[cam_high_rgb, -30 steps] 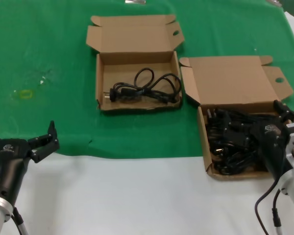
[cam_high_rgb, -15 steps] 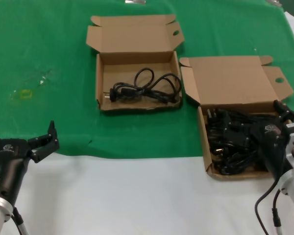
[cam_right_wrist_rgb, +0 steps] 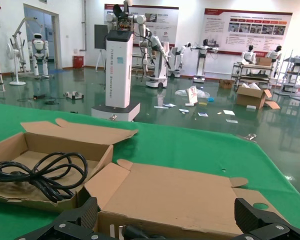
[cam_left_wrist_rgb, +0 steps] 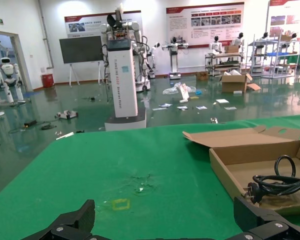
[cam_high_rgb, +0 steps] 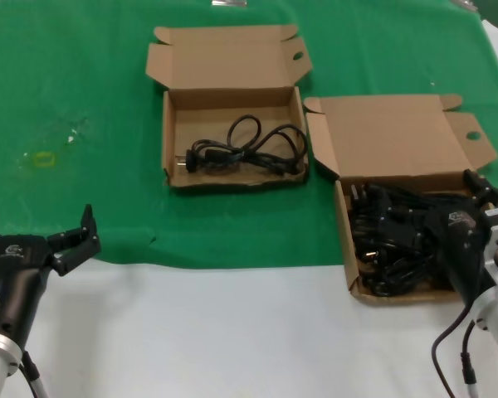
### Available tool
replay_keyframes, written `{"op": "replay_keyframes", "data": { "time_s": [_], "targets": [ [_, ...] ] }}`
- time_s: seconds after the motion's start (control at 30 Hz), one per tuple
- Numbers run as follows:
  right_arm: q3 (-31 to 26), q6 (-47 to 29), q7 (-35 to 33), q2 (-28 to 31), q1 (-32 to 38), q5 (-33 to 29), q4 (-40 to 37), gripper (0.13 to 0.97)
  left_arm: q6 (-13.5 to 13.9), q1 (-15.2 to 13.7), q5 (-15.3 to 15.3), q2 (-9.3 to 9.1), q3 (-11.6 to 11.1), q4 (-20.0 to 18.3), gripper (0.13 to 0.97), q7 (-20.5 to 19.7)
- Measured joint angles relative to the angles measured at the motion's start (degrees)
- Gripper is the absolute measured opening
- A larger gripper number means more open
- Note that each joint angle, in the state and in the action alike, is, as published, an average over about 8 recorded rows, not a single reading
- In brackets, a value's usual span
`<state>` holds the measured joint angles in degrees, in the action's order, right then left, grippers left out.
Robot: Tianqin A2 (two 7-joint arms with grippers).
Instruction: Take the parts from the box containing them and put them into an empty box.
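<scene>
- A heap of black power cords [cam_high_rgb: 398, 236] fills the full box [cam_high_rgb: 361, 292], which sits at the near right of the green cloth [cam_high_rgb: 83, 99], its front wall reaching onto the white table surface [cam_high_rgb: 232, 332].
- That box's lid [cam_high_rgb: 394, 137] is folded back away from the robot, with an oval hole near its right flap; the right wrist view shows the same lid [cam_right_wrist_rgb: 175, 192] lying open.
- The right gripper [cam_high_rgb: 473, 195] is down over the right side of this box, above the tangled cords. Its fingers are spread apart, as the right wrist view shows with both tips [cam_right_wrist_rgb: 77, 220] wide of each other. From the head view it is hard to say whether the tips touch any cord.
- The other box [cam_high_rgb: 232, 181] sits farther back and to the left of the full one, close beside it but apart.
- One loosely coiled cord [cam_high_rgb: 245, 149] lies inside this box, its plug [cam_high_rgb: 185, 162] toward the left wall; the left wrist view shows the same cord [cam_left_wrist_rgb: 280, 180] and the right wrist view too [cam_right_wrist_rgb: 40, 177].
- Its lid [cam_high_rgb: 224, 56] is also folded back, with an oval hole at the right.
- The left gripper [cam_high_rgb: 37, 240] hangs at the near left edge of the cloth, well apart from both boxes, with its fingers [cam_left_wrist_rgb: 75, 220] open and nothing between them.
- A small yellowish mark [cam_high_rgb: 41, 159] shows on the cloth at the left.
</scene>
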<state>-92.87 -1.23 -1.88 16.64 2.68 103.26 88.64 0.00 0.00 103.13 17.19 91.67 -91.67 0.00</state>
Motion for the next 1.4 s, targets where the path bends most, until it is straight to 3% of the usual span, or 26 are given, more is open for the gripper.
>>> {"op": "replay_keyframes", "data": {
  "time_s": [1.4],
  "targets": [
    [0.00,0.00,0.00,0.00,0.00,0.00,0.00,0.966,0.00,0.00,0.00,0.00,0.00,0.00,0.966,0.00]
  ]
}}
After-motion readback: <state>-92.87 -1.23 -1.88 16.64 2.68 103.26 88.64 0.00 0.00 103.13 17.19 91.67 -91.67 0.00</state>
